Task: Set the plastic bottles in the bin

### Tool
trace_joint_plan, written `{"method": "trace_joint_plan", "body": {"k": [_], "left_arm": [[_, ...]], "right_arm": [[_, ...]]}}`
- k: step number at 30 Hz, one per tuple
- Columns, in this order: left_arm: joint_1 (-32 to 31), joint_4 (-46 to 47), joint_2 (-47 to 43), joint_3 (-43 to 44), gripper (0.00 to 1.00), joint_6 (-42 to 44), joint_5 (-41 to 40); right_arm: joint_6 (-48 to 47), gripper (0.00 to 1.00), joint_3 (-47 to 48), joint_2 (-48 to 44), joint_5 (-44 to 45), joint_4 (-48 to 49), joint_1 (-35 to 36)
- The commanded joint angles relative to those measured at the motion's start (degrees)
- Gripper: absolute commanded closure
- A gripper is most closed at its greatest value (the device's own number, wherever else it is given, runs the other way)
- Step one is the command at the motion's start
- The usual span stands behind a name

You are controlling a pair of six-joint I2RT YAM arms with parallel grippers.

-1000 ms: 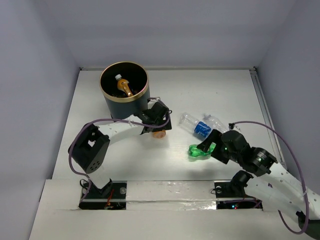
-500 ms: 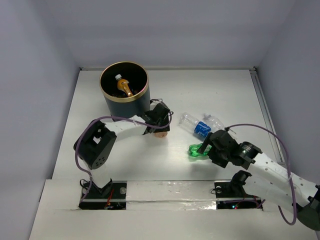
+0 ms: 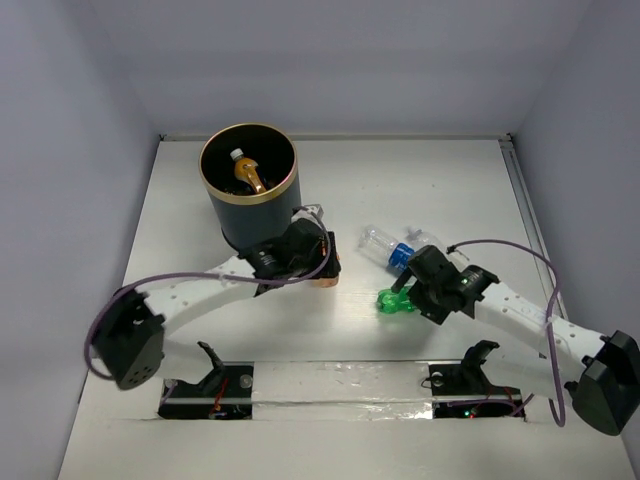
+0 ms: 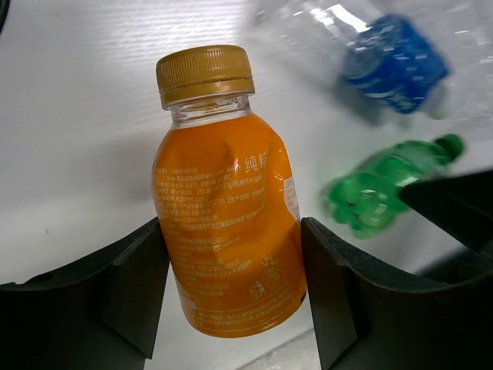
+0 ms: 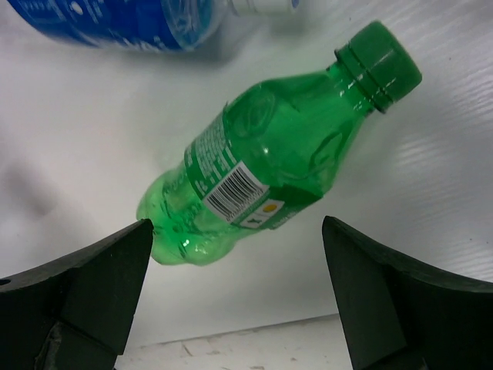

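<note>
**Operator:** Report the left gripper [image 4: 231, 297].

**Technician:** Jaws clenched on the orange bottle [image 4: 223, 223], one finger pressed against each side of the body. In the left wrist view the gold cap points to 12 o'clock. In the top view this gripper sits at 5 o'clock from the bin [image 3: 238, 226], close beside its wall.

**Operator:** Report the right gripper [image 5: 235, 258].

**Technician:** Jaws released and spread wide. The green bottle [image 5: 269, 173] lies on its side on the surface [image 3: 450, 180] between the fingers, with its cap toward 2 o'clock in the right wrist view. Its base lies just beside one finger; I cannot tell whether they touch.

**Operator:** Other bottles?

**Technician:** A clear blue-label bottle [image 3: 397, 253] lies on the surface at 12 o'clock from the green bottle, near it. A second orange-filled bottle [image 3: 247, 172] rests inside the bin.

**Operator:** Bin location?

**Technician:** Upright, at 11 o'clock from the middle of the surface.
</note>
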Motion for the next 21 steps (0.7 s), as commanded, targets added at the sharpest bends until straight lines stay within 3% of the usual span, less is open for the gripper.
{"method": "trace_joint_plan", "body": {"k": [1, 8, 15, 18, 21], "left_arm": [[-0.66, -1.62, -8.57, 2.16, 0.6, 0.4, 1.41], [-0.66, -11.36, -16.31, 12.61, 0.6, 4.17, -1.22], [-0.66, -15.69, -15.71, 30.25, 0.6, 12.16, -11.13], [2.05, -14.99, -12.28, 38.25, 0.6, 16.99, -15.89], [9.24, -11.66, -9.99, 41.18, 0.6, 18.94, -13.64]], "right_arm": [[1.83, 0.05, 3.06, 1.35, 3.59, 2.37, -1.99], [5.08, 0.05, -0.89, 3.72, -0.01, 5.88, -2.52], [5.26, 0.05, -3.61, 5.13, -6.59, 8.69, -2.52], [4.29, 0.07, -5.46, 6.27, -12.47, 12.72, -2.52], [2.54, 0.14, -4.06, 7.06, -13.47, 12.13, -2.52]]}}
